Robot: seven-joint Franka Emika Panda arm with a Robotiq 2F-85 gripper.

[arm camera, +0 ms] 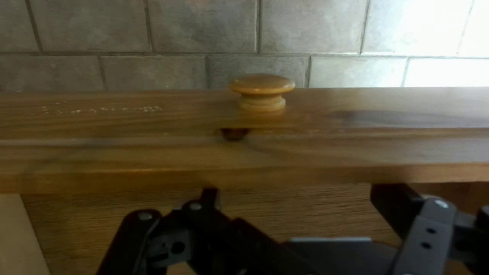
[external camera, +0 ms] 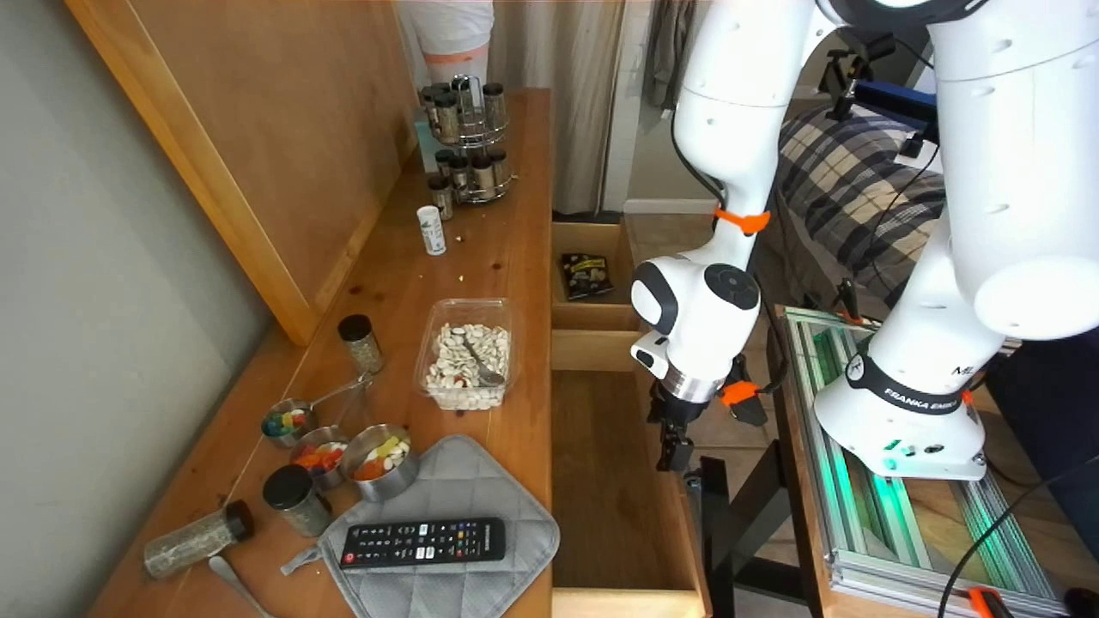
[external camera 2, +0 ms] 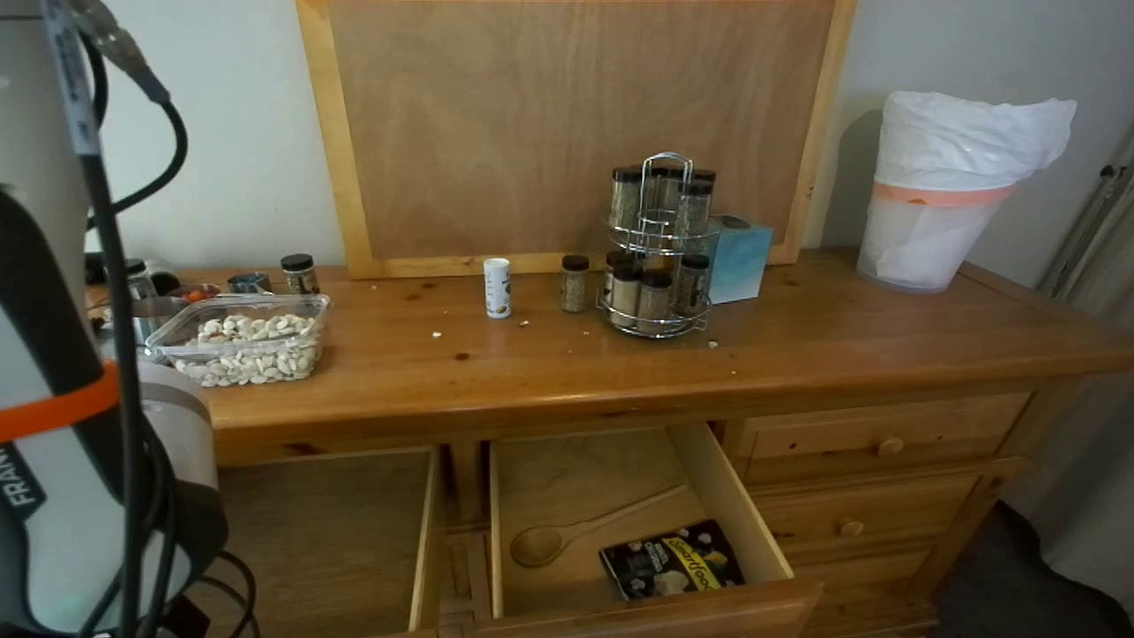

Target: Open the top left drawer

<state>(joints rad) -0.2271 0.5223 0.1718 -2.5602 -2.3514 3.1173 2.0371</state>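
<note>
The top left drawer is a long light-brown wooden drawer and stands pulled out from the dresser. Its bare wooden inside also shows in an exterior view, partly hidden by the arm. In the wrist view its front panel runs across the picture, with a round wooden knob on the outer side. My gripper is at the drawer's front, pointing down. In the wrist view the fingers are spread wide with nothing between them, at the panel's inner side. I cannot tell whether they touch the panel.
A smaller open drawer beside it holds a wooden spoon and a black snack bag. The dresser top bears a tub of white beans, metal cups, a spice rack and a remote.
</note>
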